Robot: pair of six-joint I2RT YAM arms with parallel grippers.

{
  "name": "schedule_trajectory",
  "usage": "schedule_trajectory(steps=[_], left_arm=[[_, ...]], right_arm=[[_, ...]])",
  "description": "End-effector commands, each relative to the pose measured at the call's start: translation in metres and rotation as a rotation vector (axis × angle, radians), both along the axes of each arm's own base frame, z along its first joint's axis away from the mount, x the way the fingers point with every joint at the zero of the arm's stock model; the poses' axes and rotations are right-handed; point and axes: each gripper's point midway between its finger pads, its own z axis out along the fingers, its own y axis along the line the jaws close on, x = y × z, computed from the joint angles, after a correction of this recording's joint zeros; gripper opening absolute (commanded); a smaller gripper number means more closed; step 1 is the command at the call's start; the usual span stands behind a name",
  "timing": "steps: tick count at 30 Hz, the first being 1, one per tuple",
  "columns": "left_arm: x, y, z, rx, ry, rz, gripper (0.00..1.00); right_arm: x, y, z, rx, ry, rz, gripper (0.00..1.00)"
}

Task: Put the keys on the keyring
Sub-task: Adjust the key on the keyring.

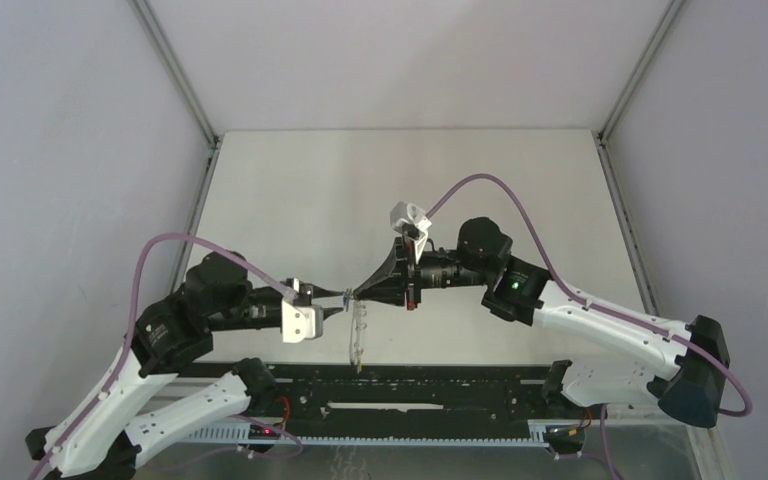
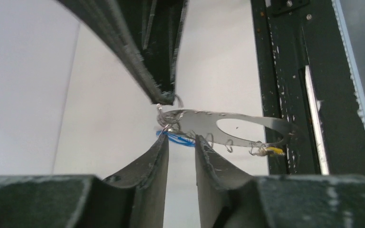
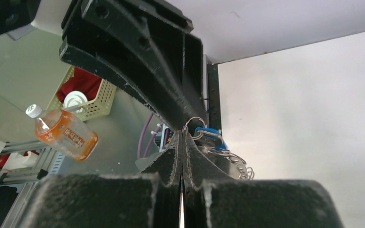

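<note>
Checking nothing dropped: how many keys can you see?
2. The blue key hangs at the keyring's end nearest the left gripper; the yellow key at its opposite end. More could be hidden.

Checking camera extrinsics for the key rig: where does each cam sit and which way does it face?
Top external: above, behind the bases, looking down on the table; both arms show, left gripper and right gripper tip to tip mid-table.
Left wrist: looks along its own open fingers at the keyring; right gripper enters from above.
Right wrist: looks over its shut fingers toward a bottle off the table; left gripper overhead.
Shared: both wrist views show the blue key.
</note>
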Motion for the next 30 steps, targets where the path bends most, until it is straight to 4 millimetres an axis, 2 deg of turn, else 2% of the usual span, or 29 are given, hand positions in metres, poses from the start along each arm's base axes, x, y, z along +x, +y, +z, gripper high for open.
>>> schedule_trajectory(steps=[1, 5, 8, 15, 23, 27, 30], left_arm=[[0.013, 0.005, 0.026, -0.113, 0.053, 0.157, 0.37], [0.006, 0.002, 0.030, -0.175, 0.167, 0.182, 0.44], [0.005, 0.000, 0.027, -0.195, 0.217, 0.196, 0.44], [0.002, -0.010, 0.029, -0.212, 0.207, 0.137, 0.42], [-0.017, -0.009, 0.011, -0.126, 0.202, 0.020, 0.23], [-0.016, -0.008, 0.009, -0.112, 0.190, 0.014, 0.14], [-0.016, -0.009, 0.007, -0.105, 0.182, 0.010, 0.12]], right_arm=[[-0.009, -0.009, 0.032, 0.109, -0.045, 0.025, 0.00], [-0.010, -0.008, 0.033, 0.120, -0.044, 0.031, 0.00], [-0.010, -0.009, 0.034, 0.123, -0.043, 0.031, 0.00], [-0.011, -0.009, 0.035, 0.127, -0.039, 0.037, 0.00], [-0.009, -0.010, 0.037, 0.129, -0.041, 0.023, 0.00], [-0.008, -0.010, 0.037, 0.130, -0.038, 0.015, 0.00], [-0.008, -0.010, 0.037, 0.132, -0.037, 0.011, 0.00]])
